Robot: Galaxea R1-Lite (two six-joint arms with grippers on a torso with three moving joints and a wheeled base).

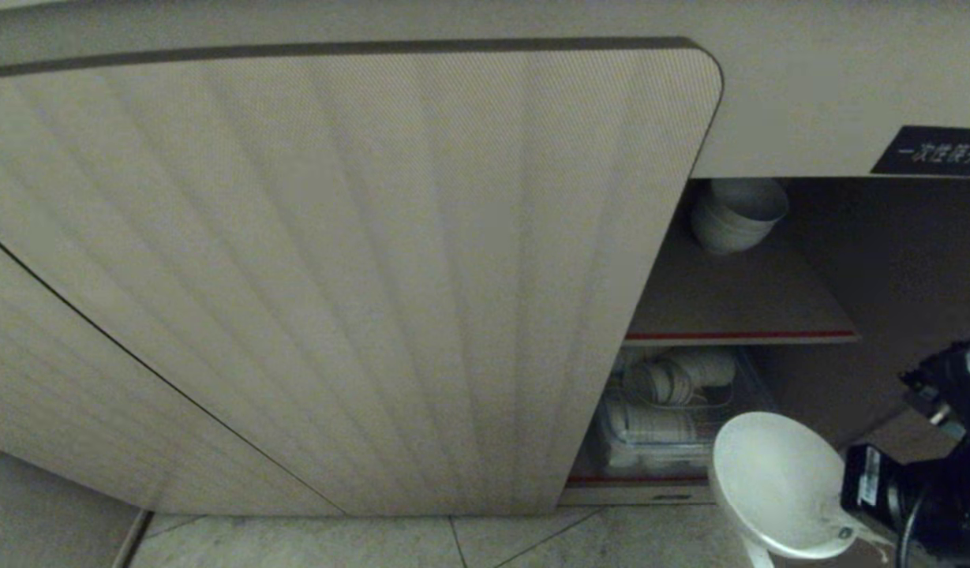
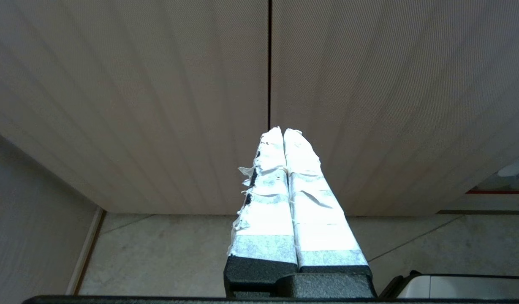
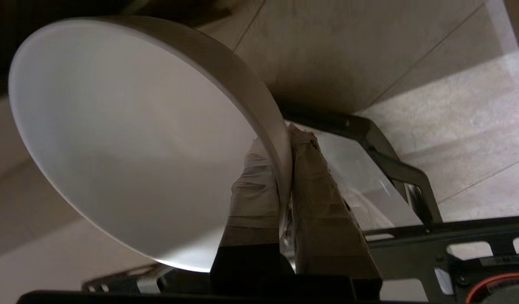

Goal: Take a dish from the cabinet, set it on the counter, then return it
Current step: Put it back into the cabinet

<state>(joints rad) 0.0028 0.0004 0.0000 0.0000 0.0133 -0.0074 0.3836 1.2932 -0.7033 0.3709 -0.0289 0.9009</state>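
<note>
Gripping the dish by its rim, the right gripper pinches the thin wall between its tape-wrapped fingers, one inside the bowl and one outside; the small plain white ceramic bowl is held off any surface, tilted so its hollow faces toward the head camera, low at the right of the head view, in front of the open side of the cabinet and above the tiled floor

Cabinet, low, beige: one ribbed round-cornered door fills most of the head view and stands closed; to its right the interior lies open. Black label with white characters on the fascia above the opening

Upper inner shelf, red-edged: a stack of nested white bowls sits at the back, tipped toward the viewer

Lower compartment: a clear plastic bin holding more white crockery, details hard to make out in the dim light

Left gripper: parked, its white-taped fingers pressed together with nothing between them, pointing at the seam between two closed ribbed doors, above the floor

Right arm: black housing and cabling enter from the lower right corner of the head view, just beside the bowl
</note>
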